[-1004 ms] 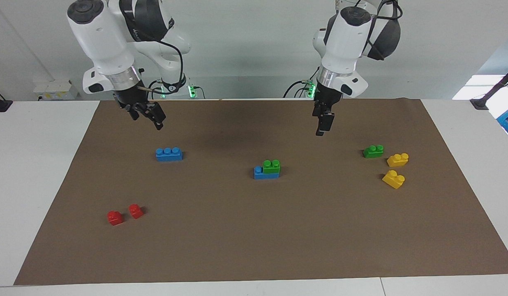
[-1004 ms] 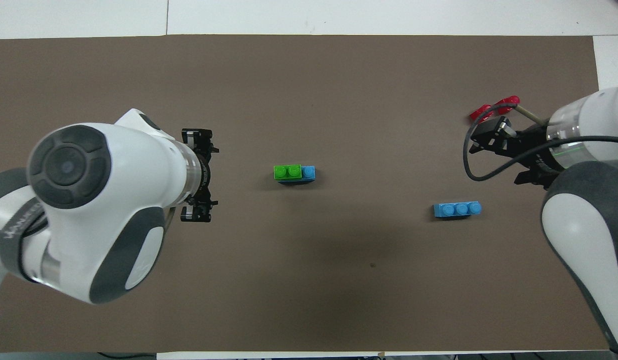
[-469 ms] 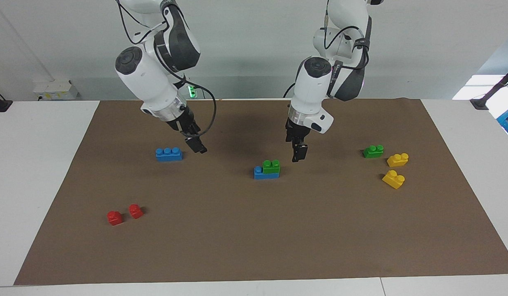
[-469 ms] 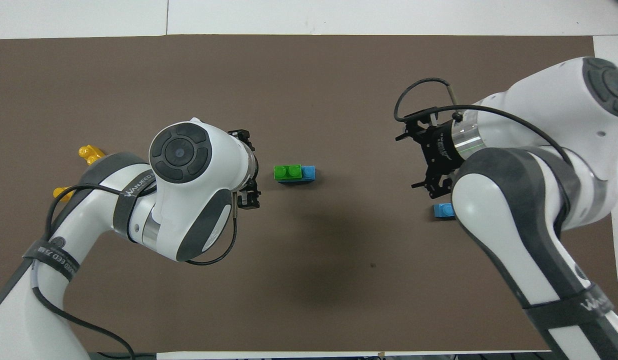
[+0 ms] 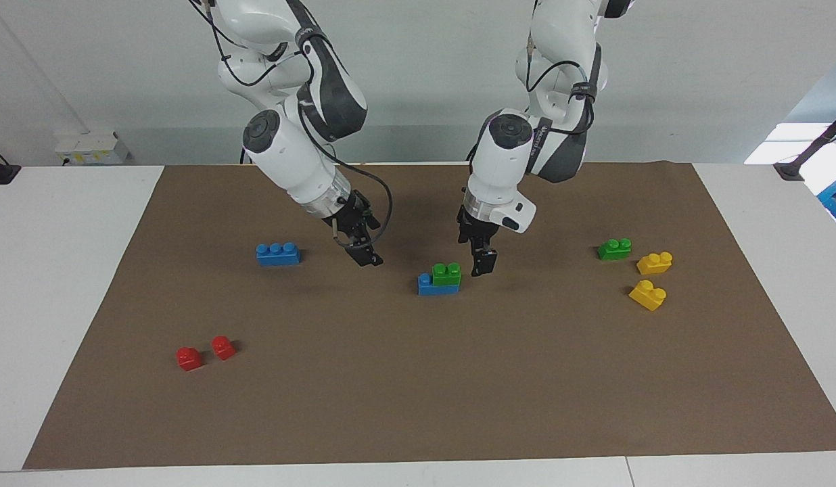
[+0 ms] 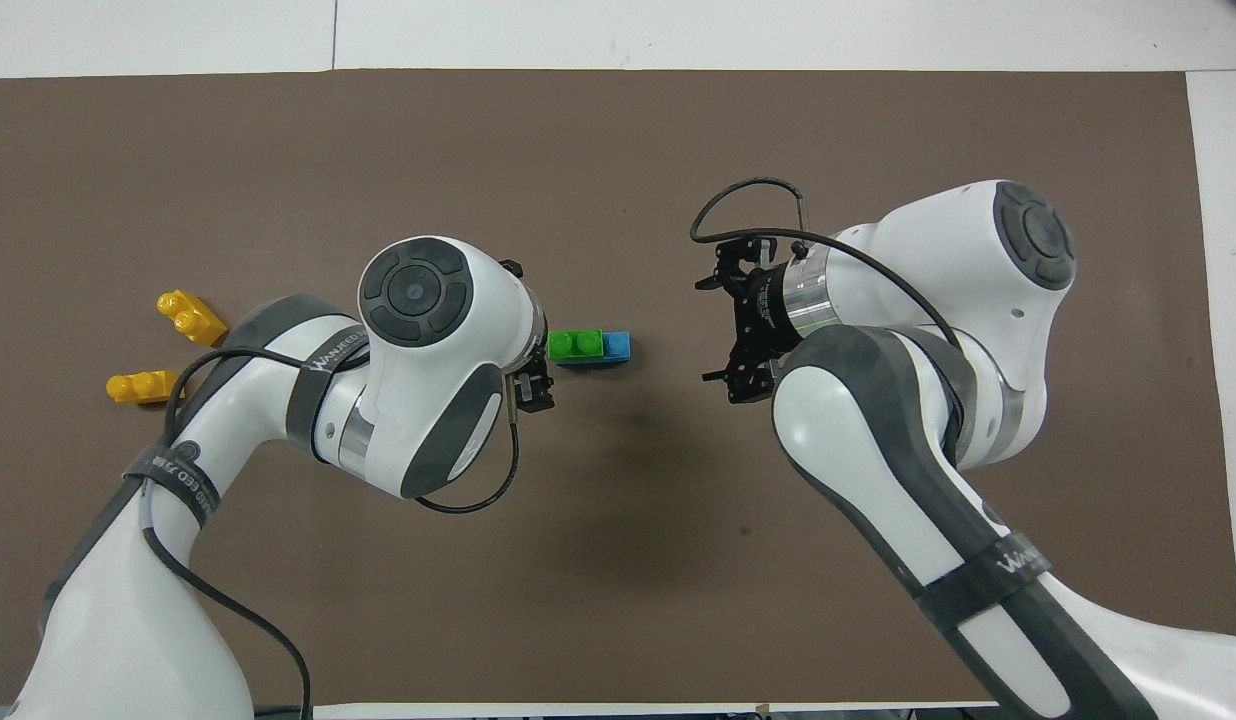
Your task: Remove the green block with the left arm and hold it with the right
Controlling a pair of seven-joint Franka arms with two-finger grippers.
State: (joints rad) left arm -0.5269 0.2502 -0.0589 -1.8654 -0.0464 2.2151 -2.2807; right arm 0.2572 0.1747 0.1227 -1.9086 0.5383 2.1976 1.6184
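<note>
Both arms close in on the green block (image 5: pixel 447 273), which sits pressed onto a blue brick (image 5: pixel 431 286) mid-table. The left tool (image 5: pixel 483 260), fingers open, hangs just beside the block at the left arm's end; the right tool (image 5: pixel 365 253), also open and empty, hovers over the mat short of the blue brick. Approach stage: next, the right must likely pin the base while the left pulls.

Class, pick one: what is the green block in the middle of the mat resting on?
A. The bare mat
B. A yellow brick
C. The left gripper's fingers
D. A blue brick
D: the green block sits on one end of a blue brick, whose last stud shows uncovered beside it.
</note>
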